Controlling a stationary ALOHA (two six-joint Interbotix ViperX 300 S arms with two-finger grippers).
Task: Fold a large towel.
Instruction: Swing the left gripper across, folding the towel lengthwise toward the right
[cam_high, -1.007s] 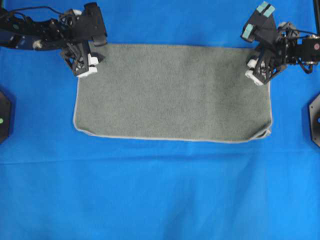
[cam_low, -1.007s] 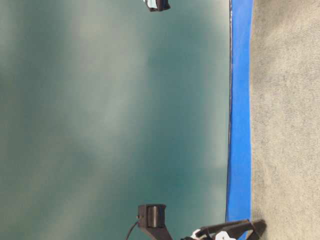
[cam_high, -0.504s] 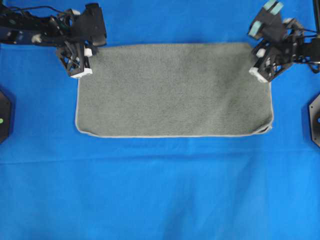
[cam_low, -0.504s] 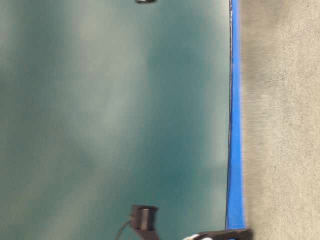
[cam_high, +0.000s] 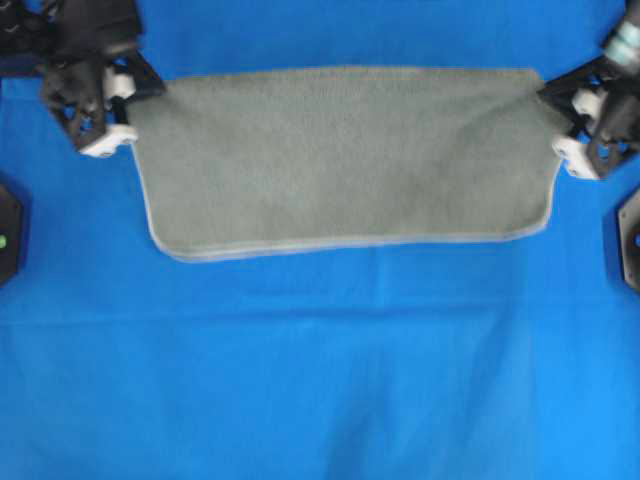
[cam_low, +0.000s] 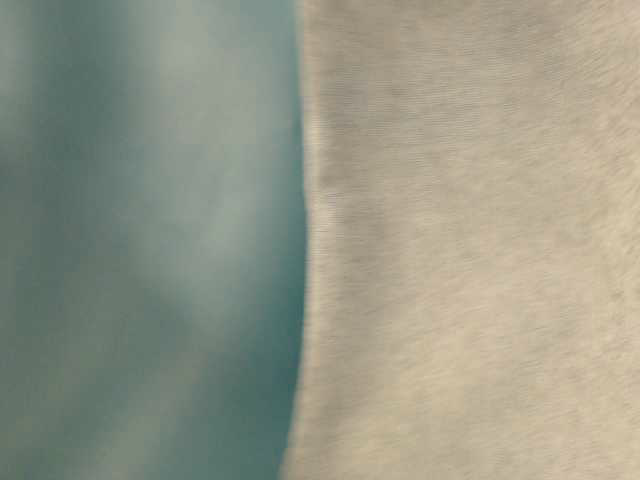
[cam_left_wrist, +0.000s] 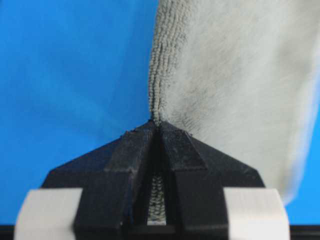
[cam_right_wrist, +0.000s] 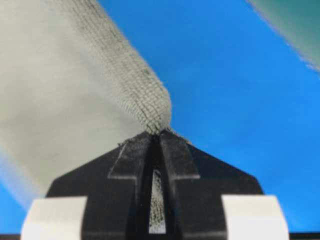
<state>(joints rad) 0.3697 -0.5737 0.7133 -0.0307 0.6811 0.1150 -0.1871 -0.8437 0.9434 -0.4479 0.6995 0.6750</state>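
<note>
Two corners carry everything at this point, so the risks start with the biggest thing: the large grey-green terry towel with rounded corners and a thin pale hem. It hangs stretched between the two arms over the bright blue desk covering, its far edge taut from left to right, its near hem sagging in a shallow curve. In the overhead view I cannot tell whether that near hem touches the desk. If the arms carry it unevenly, I judge the cloth would skew and the fold would land crooked; if they draw further apart, a corner could pull free (the table-level view is about half filled by blurred cloth, so it offers no check).

Next, the grips. The left gripper has its black jaws closed tight on the far left corner, with terry pile visible in the thin slot between them. The right gripper is likewise clamped on the far right corner, weave showing in its slot. Each bite looks shallow, right at the tips, so a quick swing could, in my judgement, let the plush fabric slip out, and one dropped corner would collapse the whole spread.

No brand, label or writing can be read anywhere on the towel, the covering or the jaws.
</note>
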